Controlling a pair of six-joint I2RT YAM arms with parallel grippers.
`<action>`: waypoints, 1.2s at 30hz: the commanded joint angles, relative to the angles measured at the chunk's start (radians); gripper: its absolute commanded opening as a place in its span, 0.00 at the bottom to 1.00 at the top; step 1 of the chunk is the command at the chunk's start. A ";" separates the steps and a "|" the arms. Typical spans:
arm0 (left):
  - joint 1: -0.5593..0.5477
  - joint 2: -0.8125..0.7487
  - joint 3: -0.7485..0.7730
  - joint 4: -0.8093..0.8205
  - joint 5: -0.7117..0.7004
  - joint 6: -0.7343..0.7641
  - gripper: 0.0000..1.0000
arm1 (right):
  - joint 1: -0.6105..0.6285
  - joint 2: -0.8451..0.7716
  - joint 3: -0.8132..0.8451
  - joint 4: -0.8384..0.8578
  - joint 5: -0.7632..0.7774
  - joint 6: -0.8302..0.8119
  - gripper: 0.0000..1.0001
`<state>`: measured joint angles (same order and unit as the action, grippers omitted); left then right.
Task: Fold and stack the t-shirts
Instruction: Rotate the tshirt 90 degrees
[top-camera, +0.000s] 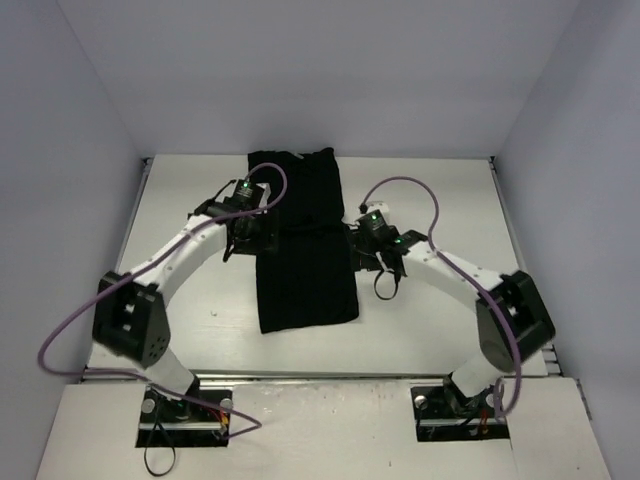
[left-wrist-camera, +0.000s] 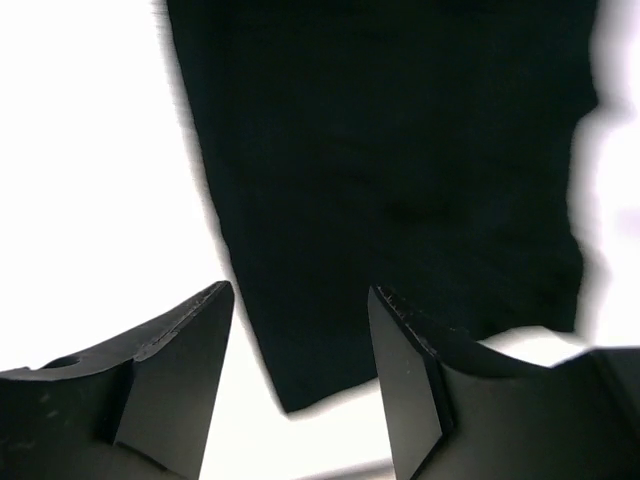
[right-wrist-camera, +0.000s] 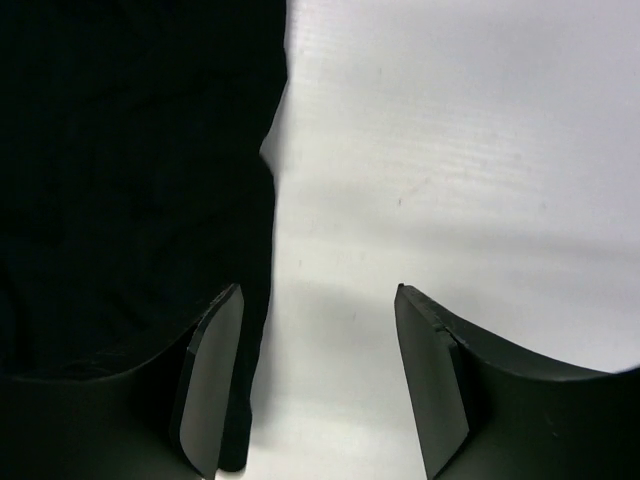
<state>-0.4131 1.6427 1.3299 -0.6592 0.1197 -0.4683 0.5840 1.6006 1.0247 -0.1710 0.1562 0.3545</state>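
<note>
The black t-shirt (top-camera: 300, 250) lies in the middle of the white table (top-camera: 430, 300), folded into a long narrow band that runs from the far edge towards the arms. It looks plain black all over. The far half is a bit rumpled, with a fold line across the middle, and the near end is flat and cut off square. The left gripper (top-camera: 250, 238) sits at the band's left edge about halfway along, and the right gripper (top-camera: 362, 245) is opposite it at the right edge. From the left wrist, the jaws stand apart with nothing pinched, the cloth's corner (left-wrist-camera: 400, 150) showing past them. The right gripper's (right-wrist-camera: 318, 290) jaws are spread too, one finger (right-wrist-camera: 215, 380) over the cloth's edge (right-wrist-camera: 130, 180), with bare table between them.
</note>
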 joint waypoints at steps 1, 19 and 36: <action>-0.170 -0.153 -0.044 0.053 0.098 -0.172 0.53 | 0.012 -0.170 -0.113 -0.025 -0.097 0.110 0.56; -0.458 0.053 -0.125 0.281 0.047 -0.365 0.46 | -0.049 -0.392 -0.258 -0.036 -0.126 0.163 0.60; -0.472 0.119 -0.133 0.297 0.055 -0.391 0.16 | -0.050 -0.399 -0.267 -0.036 -0.156 0.149 0.60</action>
<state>-0.8810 1.7945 1.1633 -0.3893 0.1791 -0.8420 0.5362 1.2263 0.7593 -0.2173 0.0104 0.5076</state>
